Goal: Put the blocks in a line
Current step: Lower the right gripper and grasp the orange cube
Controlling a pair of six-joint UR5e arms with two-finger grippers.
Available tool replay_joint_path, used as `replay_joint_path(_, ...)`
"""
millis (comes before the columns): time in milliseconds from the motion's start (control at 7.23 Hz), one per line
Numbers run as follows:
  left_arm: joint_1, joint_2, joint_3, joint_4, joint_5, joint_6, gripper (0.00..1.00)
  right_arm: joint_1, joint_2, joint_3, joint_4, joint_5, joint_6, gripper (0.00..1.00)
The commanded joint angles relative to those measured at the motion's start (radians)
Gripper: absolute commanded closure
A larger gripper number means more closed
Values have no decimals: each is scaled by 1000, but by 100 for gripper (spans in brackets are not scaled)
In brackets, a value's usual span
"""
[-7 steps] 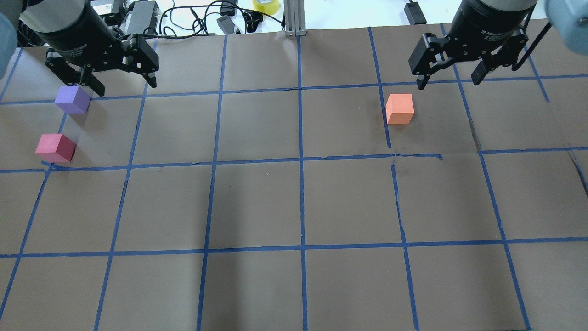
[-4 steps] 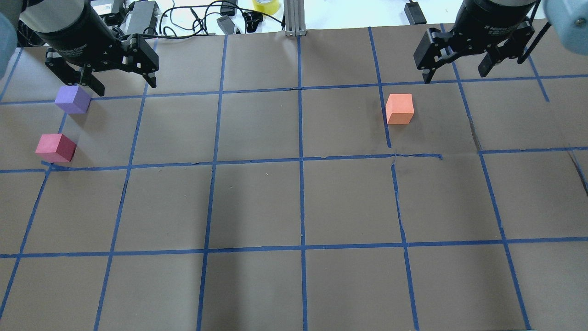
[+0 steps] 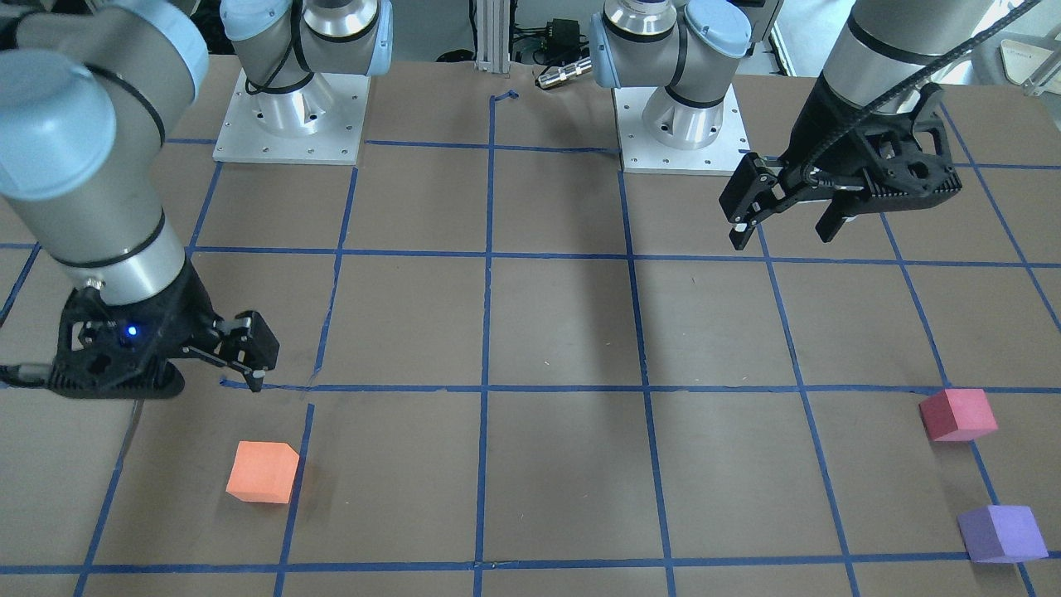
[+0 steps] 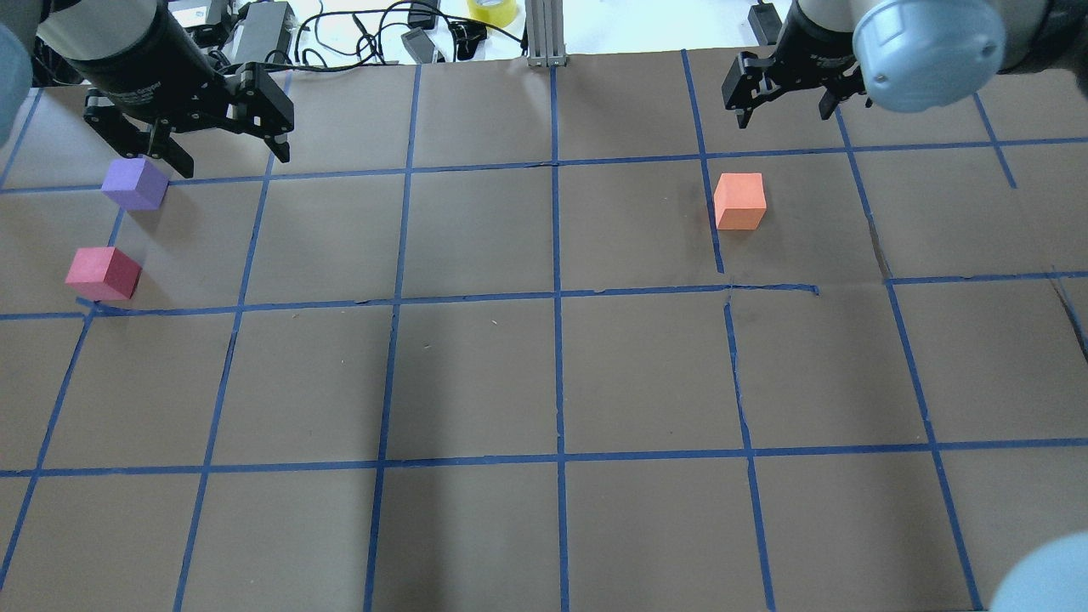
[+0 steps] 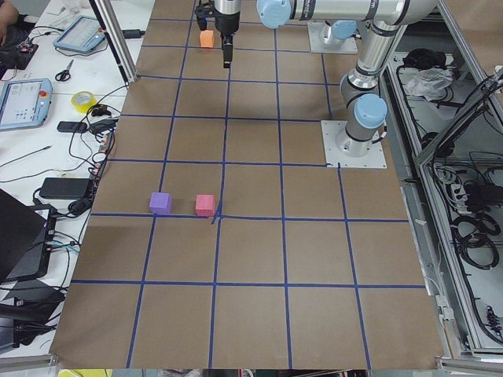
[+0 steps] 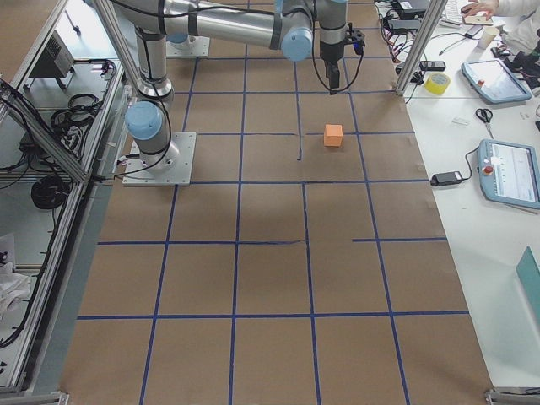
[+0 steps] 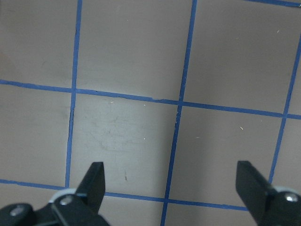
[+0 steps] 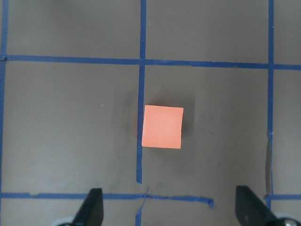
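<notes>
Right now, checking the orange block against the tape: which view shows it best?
Right wrist-mounted: the orange block sits centred, seen squarely from above, its edge on a tape line. Overhead and front-facing show it obliquely, the side views tiny, the left wrist not at all.

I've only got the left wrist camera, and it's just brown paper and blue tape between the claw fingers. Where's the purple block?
Observer: The small purple foam cube lies free near the table's left edge, outside your frame.
Operator: And the red one?
Observer: The pinkish-red foam cube sits apart from it, closer to the left arm's base.
Operator: Orange?
Observer: The orange foam cube is in the right wrist camera's view, untouched by the open right claw.
</notes>
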Motion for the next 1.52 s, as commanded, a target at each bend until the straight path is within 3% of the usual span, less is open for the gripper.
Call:
replay_joint_path(0,0,-1,3,0,0,-1,0,-19,193,-3,-230,2,-16,0)
replay_joint_path(277,0,0,1,0,0,-1,0,-32,268,-3,-245,9,-16,0)
replay_joint_path(692,0,-1,1,0,0,-2,0,-31,279,0,-219,28,1,0)
replay_joint_path(1107,0,-1,1,0,0,0,0,-29,285,14,-115,32,2,1)
replay_joint_path(1384,0,-1,1,0,0,0,0,-29,301,23,-144,27,-16,72)
